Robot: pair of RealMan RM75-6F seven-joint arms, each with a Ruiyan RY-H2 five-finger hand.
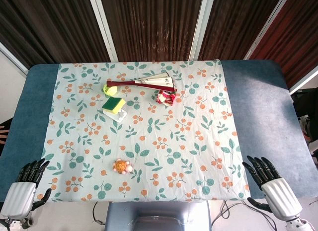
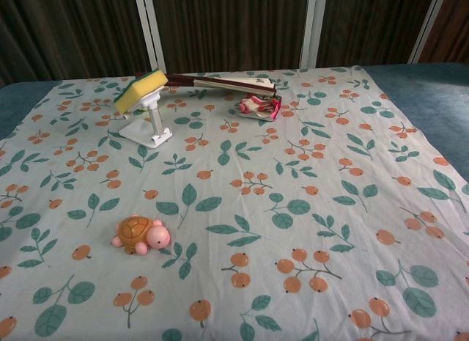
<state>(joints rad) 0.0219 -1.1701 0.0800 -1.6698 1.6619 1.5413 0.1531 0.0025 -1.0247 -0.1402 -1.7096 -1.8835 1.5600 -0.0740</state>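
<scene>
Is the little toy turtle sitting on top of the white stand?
No, the toy turtle lies on the tablecloth; a yellow sponge tops the white stand.

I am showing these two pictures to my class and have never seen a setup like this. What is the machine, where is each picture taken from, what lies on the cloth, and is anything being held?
It is a two-armed robot at a table. The head view looks down from above and shows the left robot hand and right robot hand at the near corners, fingers spread, holding nothing. The chest view looks across the table from lower down; no hands show there. On the leaf-patterned tablecloth lie a toy turtle, a yellow-green sponge resting on a white stand, a folded fan, a small green ball and a small red-and-white packet.
</scene>
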